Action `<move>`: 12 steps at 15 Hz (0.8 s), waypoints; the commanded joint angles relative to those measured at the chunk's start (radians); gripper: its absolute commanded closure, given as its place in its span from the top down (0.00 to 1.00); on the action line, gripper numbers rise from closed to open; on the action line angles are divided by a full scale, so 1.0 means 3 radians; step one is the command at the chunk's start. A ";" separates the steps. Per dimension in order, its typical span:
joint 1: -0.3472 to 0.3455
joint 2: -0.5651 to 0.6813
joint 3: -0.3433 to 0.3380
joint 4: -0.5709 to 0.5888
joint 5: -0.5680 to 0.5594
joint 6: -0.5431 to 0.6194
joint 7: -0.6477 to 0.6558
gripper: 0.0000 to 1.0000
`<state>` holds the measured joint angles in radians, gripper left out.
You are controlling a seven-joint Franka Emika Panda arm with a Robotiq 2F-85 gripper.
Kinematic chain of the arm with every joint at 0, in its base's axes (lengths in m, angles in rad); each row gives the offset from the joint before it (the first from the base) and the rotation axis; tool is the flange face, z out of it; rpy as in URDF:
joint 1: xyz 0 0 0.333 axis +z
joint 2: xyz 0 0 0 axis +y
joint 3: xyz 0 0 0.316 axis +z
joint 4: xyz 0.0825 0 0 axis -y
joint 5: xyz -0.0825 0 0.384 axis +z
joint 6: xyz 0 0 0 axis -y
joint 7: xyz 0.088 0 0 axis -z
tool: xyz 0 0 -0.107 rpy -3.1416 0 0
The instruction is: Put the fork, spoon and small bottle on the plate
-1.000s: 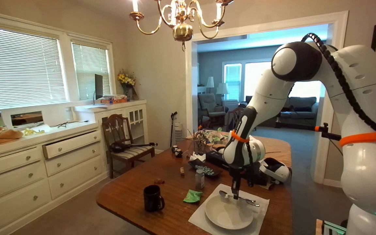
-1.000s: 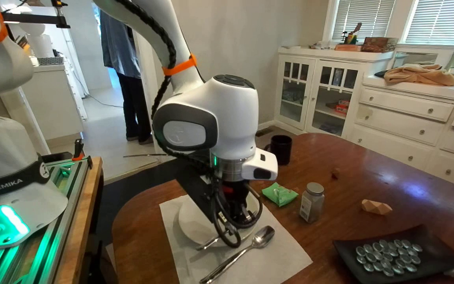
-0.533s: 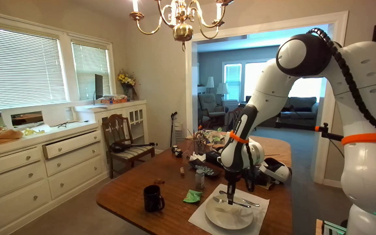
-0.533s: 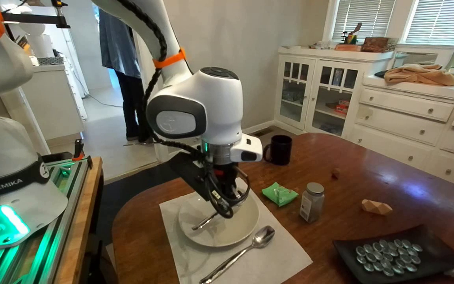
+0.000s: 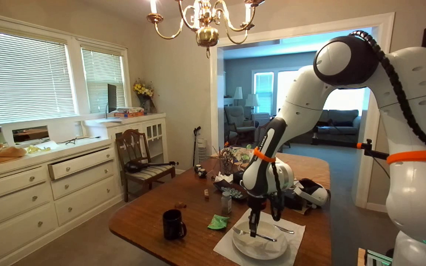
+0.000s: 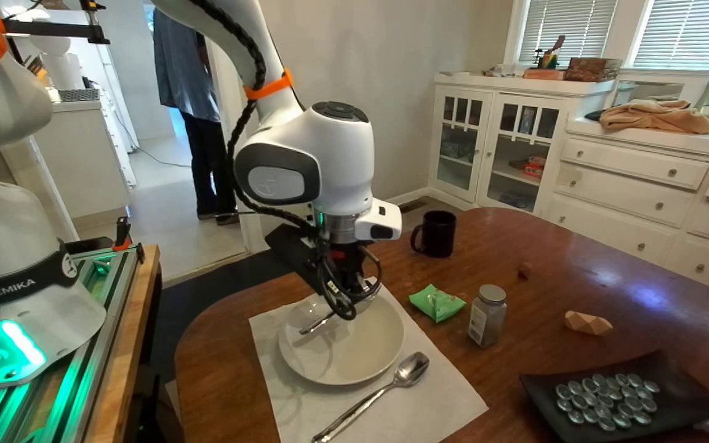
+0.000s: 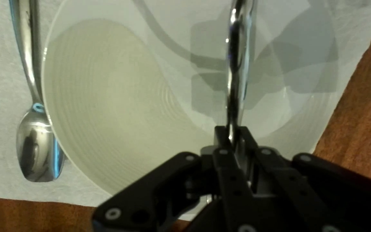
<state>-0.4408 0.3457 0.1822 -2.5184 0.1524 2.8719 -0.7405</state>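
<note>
My gripper [image 5: 253, 235] is shut on the fork and holds it roughly level, a little above the plate. In the wrist view the fingertips [image 7: 233, 133] pinch the fork [image 7: 237, 61], whose handle casts a shadow on the plate. The fork's handle [image 6: 317, 323] shows in an exterior view, its tines hidden there by the gripper. The white plate [image 6: 367, 351] lies on the placemat below. The spoon [image 6: 410, 369] lies beside the plate on the placemat, also in the wrist view [image 7: 39, 145]. The small bottle [image 6: 487, 317], pale with a grey lid, stands upright off the placemat; it also shows in an exterior view [image 5: 226, 203].
A pale placemat [image 6: 440, 403] lies under the plate and spoon. A green packet [image 6: 437, 303] lies between plate and bottle. A black mug [image 6: 438, 234], a tan faceted block [image 6: 587, 322] and a black tray [image 6: 690, 397] of glass pebbles are on the table [image 5: 198, 244].
My gripper has moved with the fork in it from the spoon side of the plate to over the plate. Plate, spoon and bottle have not moved.
</note>
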 commanded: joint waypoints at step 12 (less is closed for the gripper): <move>-0.0221 -0.0222 0.0135 -0.0631 0.0391 0.0169 -0.0276 0.03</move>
<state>-0.4835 0.3217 0.2088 -2.6444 0.2266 2.8872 -0.7842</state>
